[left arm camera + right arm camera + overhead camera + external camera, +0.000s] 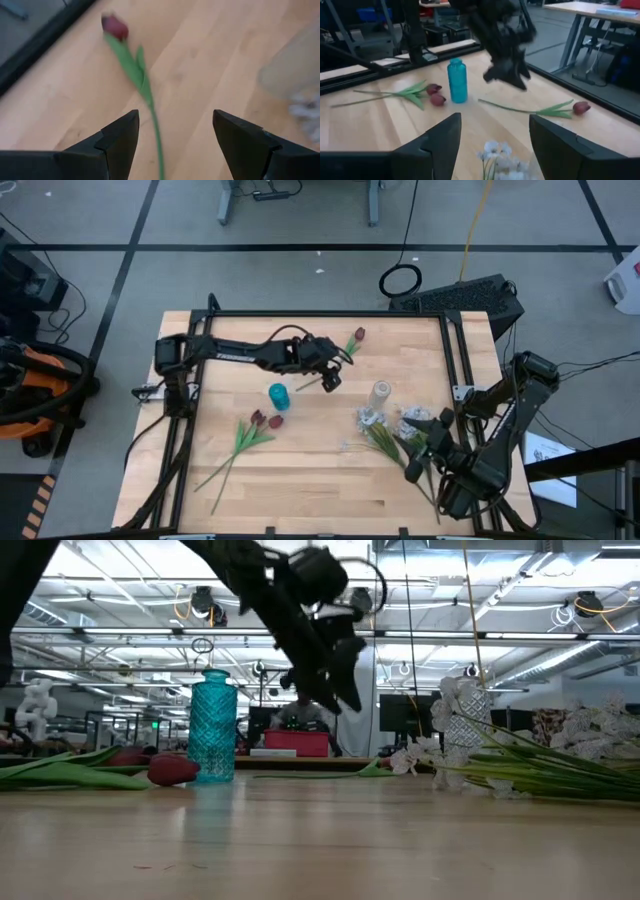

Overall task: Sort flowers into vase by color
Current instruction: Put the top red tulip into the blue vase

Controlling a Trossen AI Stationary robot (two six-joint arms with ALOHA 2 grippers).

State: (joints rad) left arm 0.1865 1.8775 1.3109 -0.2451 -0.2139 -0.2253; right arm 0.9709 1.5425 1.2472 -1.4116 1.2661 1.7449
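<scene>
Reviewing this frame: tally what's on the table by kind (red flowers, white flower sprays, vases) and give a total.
Red tulip flowers: 3, one lone, two together
White flower sprays: 2 bunches; single stems cannot be counted
Teal vase: 1
Clear vase: 1
Total: 7

In the left wrist view the tulip (116,27) is smeared by blur, and its stem runs off the picture edge between the fingers. The clear vase (295,65) there is just a pale blur, cut off at the side. The white flowers (496,162) get cropped in the right wrist view.
</scene>
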